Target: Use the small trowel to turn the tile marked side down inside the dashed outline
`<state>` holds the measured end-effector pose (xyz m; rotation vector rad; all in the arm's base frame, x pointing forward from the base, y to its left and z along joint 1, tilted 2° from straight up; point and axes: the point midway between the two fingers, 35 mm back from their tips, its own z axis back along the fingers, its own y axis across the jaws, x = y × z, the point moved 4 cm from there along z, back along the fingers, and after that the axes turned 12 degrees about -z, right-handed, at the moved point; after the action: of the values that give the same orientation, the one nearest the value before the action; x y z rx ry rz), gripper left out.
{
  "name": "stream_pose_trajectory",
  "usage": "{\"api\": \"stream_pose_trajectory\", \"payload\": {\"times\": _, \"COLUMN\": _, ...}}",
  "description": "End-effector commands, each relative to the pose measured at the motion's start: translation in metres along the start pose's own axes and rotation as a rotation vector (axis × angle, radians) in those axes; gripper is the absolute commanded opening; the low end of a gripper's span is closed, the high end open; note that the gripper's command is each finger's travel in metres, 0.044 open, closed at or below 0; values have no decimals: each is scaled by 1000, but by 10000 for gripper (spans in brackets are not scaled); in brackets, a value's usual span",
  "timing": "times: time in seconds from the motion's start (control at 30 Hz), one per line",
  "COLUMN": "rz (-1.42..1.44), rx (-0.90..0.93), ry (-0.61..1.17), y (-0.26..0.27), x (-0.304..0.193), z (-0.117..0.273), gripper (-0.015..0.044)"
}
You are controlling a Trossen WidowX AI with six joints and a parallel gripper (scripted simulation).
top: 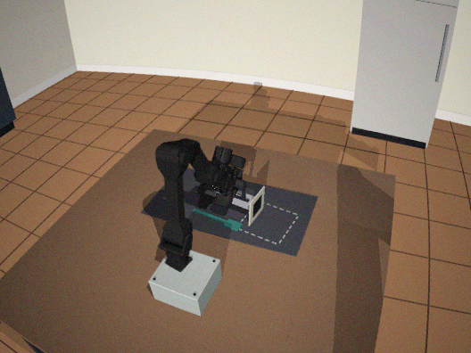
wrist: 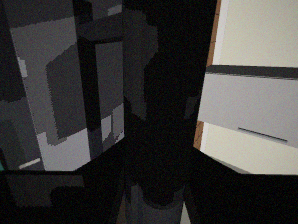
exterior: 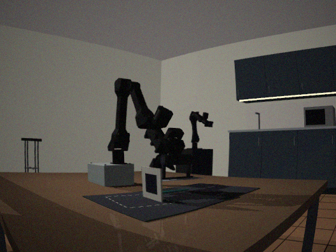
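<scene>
Pincer (top: pixel 241 196) (exterior: pixel 163 167) (wrist: pixel 151 140) pinched on something dark; you can't make out what. Framed tile (top: pixel 252 216) (exterior: pixel 159 184) stands nearly upright on its edge on the dark mat (top: pixel 287 247) (exterior: pixel 146 216), at the arm-side end of the dashed outline, dark square facing away from the arm. Teal flat-bladed tool (top: pixel 234 224) lies on the mat beside it, apart from your pincer.

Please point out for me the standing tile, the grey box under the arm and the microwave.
Tile (top: pixel 256 205) (exterior: pixel 151 184): top and exterior views, dark centre square.
Grey box (top: pixel 202 270) (exterior: pixel 119 175): top view, upper face; exterior view, side face.
Microwave (exterior: pixel 315 116): exterior view, dark door.
</scene>
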<state>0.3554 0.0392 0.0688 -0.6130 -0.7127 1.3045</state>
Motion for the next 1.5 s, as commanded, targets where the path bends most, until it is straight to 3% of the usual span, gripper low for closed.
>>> {"api": "stream_pose_trajectory", "payload": {"times": 0.0, "rz": 1, "rx": -6, "ry": -6, "y": -1, "x": -5, "z": 0, "gripper": 0}}
{"api": "stream_pose_trajectory", "payload": {"times": 0.17, "rz": 1, "rx": -5, "ry": -6, "y": -2, "x": -1, "z": 0, "gripper": 0}}
{"api": "stream_pose_trajectory", "payload": {"times": 0.5, "rz": -3, "rx": -5, "ry": -10, "y": -11, "x": 58, "z": 19, "gripper": 0}}
{"api": "stream_pose_trajectory", "payload": {"times": 1.47, "rz": -3, "rx": -6, "ry": -10, "y": -11, "x": 59, "z": 20, "gripper": 0}}
